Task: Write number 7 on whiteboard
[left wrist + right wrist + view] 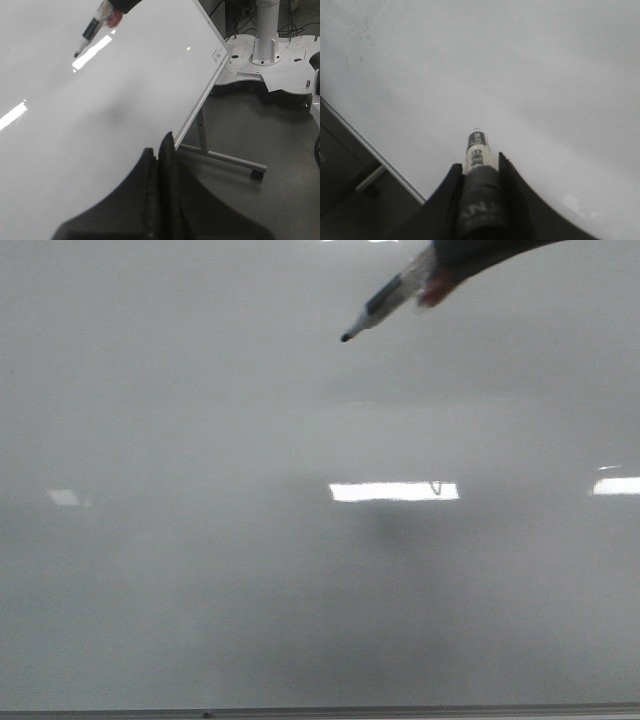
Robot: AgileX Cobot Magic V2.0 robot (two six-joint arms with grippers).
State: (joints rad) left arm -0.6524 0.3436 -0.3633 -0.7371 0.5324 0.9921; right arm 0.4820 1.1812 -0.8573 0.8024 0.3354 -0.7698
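We see a grey floor carrying everything here. On it stands the metal leg frame of the whiteboard, one horizontal foot bar ending in a small dark caster. Beyond it a pale flat base plate with a white column rests on the floor, dark cables trailing behind.

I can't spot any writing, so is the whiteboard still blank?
Blank as far as shown: the whiteboard carries only light reflections, and the marker in the right gripper hangs uncapped, tip exposed.
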